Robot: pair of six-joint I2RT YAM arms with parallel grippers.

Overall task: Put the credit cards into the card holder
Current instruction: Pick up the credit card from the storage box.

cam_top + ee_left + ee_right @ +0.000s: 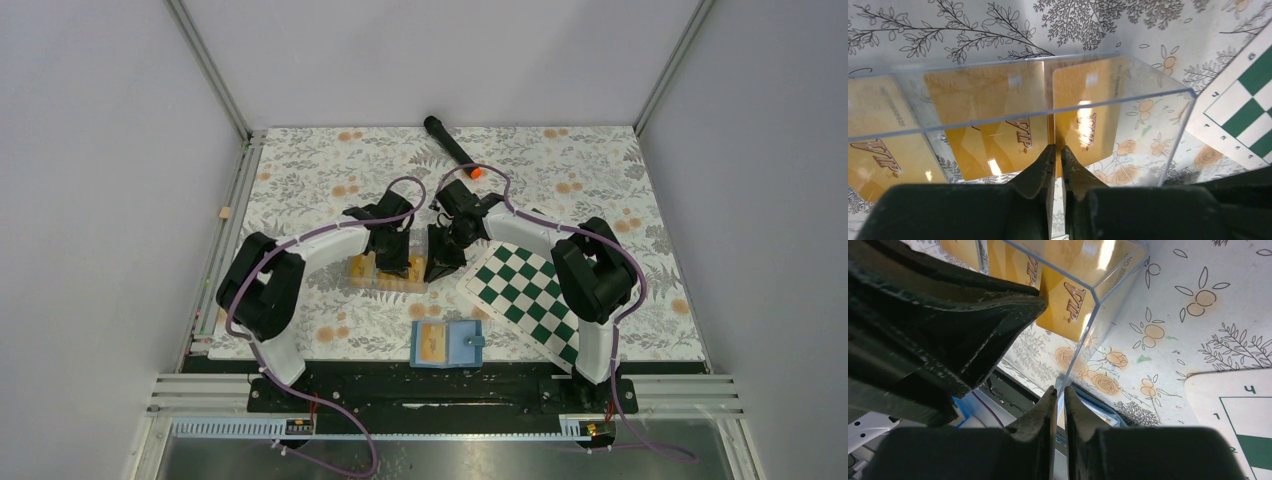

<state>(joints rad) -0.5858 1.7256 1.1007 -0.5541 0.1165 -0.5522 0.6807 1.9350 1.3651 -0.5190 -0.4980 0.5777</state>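
Several orange-yellow credit cards (pixel 983 125) lie and lean inside a clear plastic tray (pixel 1148 95). My left gripper (pixel 1058 148) reaches into the tray and is shut on the edge of one upright card (pixel 1088 115). My right gripper (pixel 1061 390) is shut on the tray's right wall (pixel 1088 335). In the top view both grippers, left (pixel 393 262) and right (pixel 443 268), meet at the tray (pixel 365 275). The blue card holder (pixel 447 343) lies open near the front edge, with a yellowish card (pixel 431 340) in its left half. Its edge shows in the right wrist view (pixel 1095 409).
A green-and-white chessboard (pixel 525 290) lies just right of the tray, next to my right gripper. A black pen-like stick with an orange tip (pixel 450 145) lies at the back. The floral table cover (pixel 300 180) ends at metal rails on the left and front.
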